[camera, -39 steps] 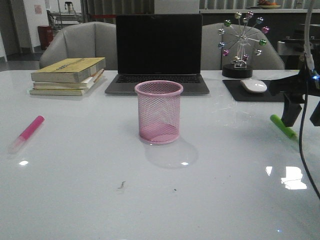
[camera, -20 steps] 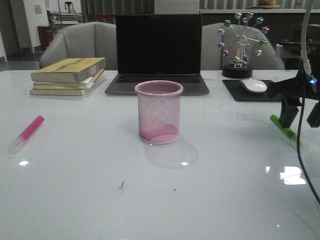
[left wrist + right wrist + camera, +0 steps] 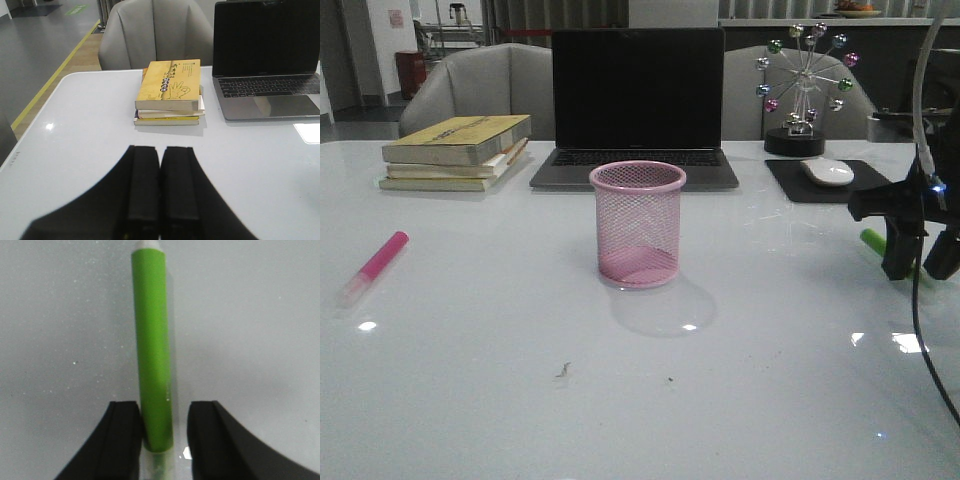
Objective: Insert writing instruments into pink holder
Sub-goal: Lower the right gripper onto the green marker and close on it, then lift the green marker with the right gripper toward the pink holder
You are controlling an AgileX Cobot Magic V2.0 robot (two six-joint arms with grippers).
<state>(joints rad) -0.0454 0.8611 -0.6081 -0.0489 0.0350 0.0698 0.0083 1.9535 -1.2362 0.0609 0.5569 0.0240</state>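
Note:
The pink holder (image 3: 638,225) stands upright mid-table, a round mesh cup with nothing in it. A pink marker (image 3: 375,265) lies flat at the table's left side. At the right edge a lime green marker (image 3: 873,240) lies on the table, partly hidden by my right gripper (image 3: 920,262). In the right wrist view the green marker (image 3: 151,350) runs between the fingers of my right gripper (image 3: 165,406), which is open: one finger sits against the marker, the other stands clear of it. My left gripper (image 3: 160,150) is shut on nothing, above bare table.
An open laptop (image 3: 638,100) stands behind the holder, with a stack of books (image 3: 455,150) to its left. A white mouse (image 3: 827,171) on a black pad (image 3: 800,185) and a ferris-wheel ornament (image 3: 804,85) stand at the back right, close to my right arm.
My right gripper has come down onto the green marker, so its fingers now straddle it at table level. The markers and holder have not moved.

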